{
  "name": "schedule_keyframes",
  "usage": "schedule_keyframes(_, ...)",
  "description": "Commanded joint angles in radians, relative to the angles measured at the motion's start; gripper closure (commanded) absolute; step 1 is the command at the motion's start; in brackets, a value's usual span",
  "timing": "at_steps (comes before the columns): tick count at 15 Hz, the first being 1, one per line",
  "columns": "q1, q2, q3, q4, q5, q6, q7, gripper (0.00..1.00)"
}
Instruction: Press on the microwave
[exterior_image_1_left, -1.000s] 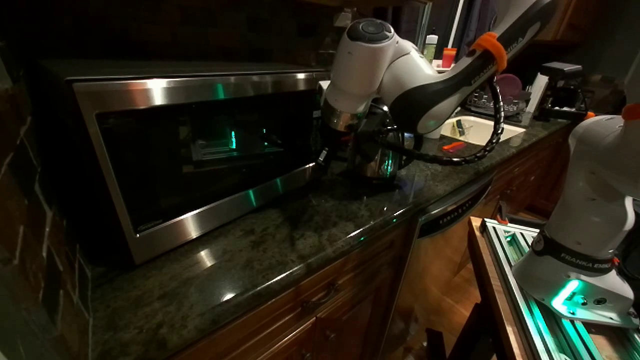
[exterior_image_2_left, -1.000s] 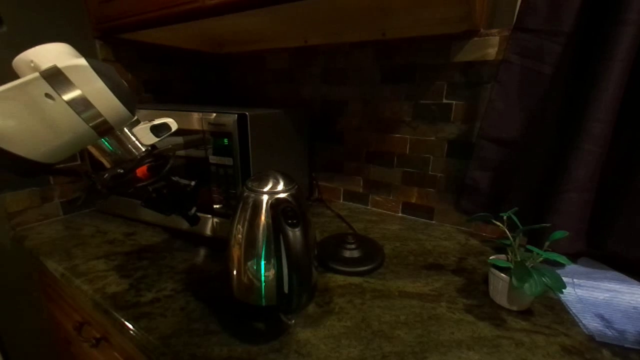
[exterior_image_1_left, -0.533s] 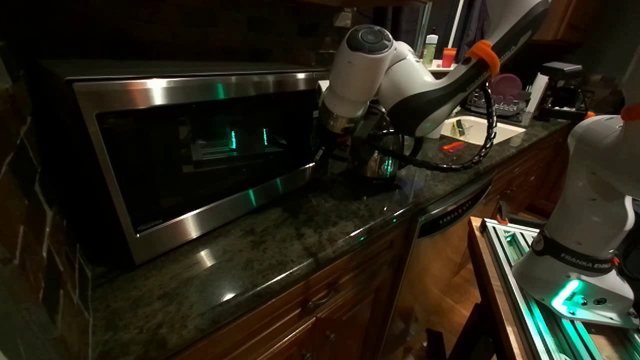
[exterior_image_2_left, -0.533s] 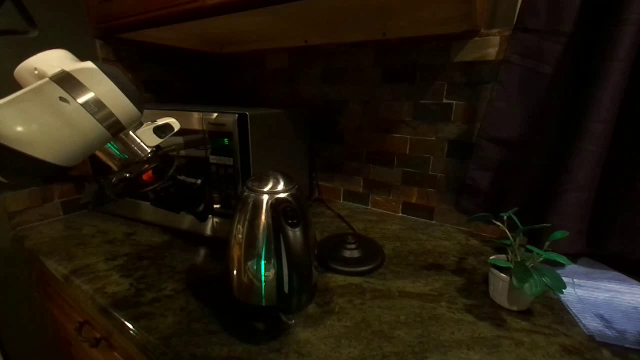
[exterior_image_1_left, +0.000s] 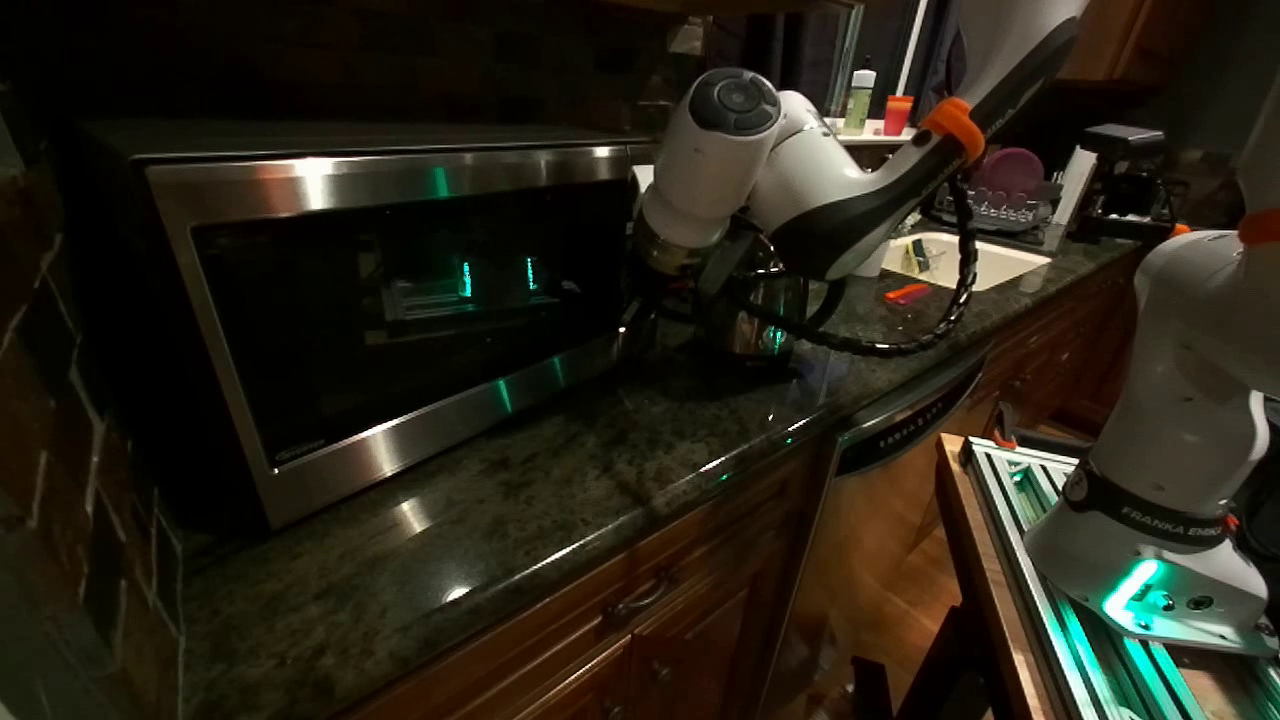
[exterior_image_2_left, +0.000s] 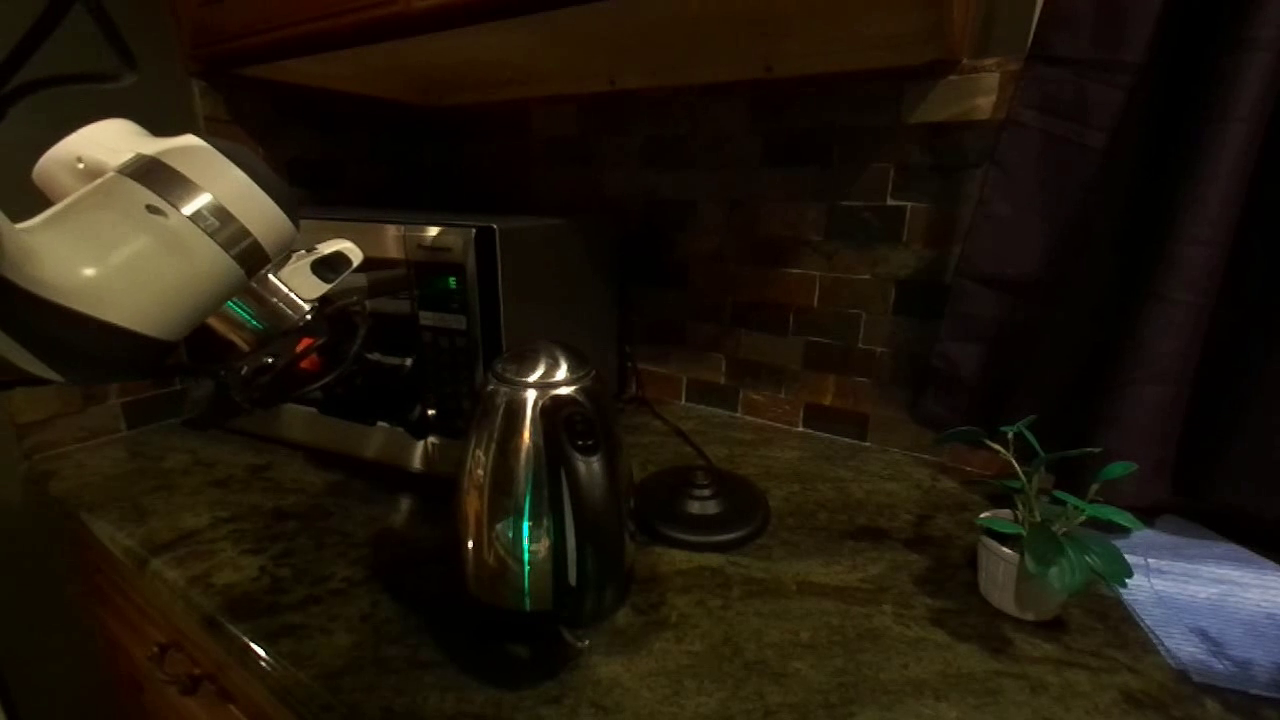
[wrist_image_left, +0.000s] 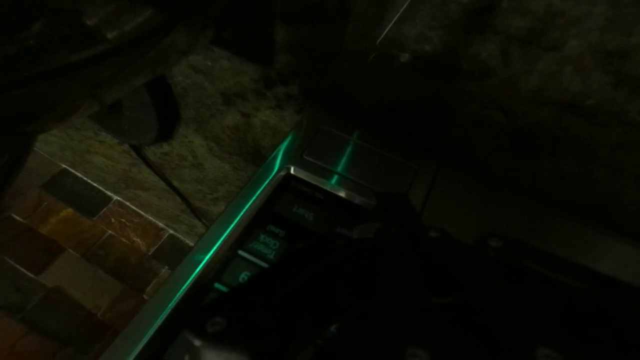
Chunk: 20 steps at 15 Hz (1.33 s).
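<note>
- While the microwave (exterior_image_1_left: 400, 290) stood on the counter (exterior_image_1_left: 520, 530), the dark fingers (wrist_image_left: 397, 212) were before its button panel (wrist_image_left: 300, 210).
- Whether they were wide or narrow, I could not tell.

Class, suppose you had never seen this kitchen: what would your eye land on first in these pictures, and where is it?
Probably the white robot arm, bent down at the button end of the microwave on the dark counter. Next, in an exterior view, the shiny kettle with its green streak stands in the foreground, and a potted plant sits off to the right.
</note>
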Motion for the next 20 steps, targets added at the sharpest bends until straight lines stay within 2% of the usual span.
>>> schedule_keyframes(1, 0.017, 0.026, -0.019, 0.018, -0.062, 0.002, 0.058, 1.00)
schedule_keyframes(12, 0.016, 0.039, -0.022, 0.022, -0.111, 0.002, 0.104, 1.00)
schedule_keyframes(13, 0.016, 0.037, -0.018, 0.017, -0.078, -0.004, 0.075, 1.00)
schedule_keyframes(16, 0.032, 0.002, 0.010, -0.011, 0.113, -0.057, -0.083, 1.00)
schedule_keyframes(20, 0.077, -0.054, 0.047, -0.006, 0.328, -0.193, -0.234, 1.00)
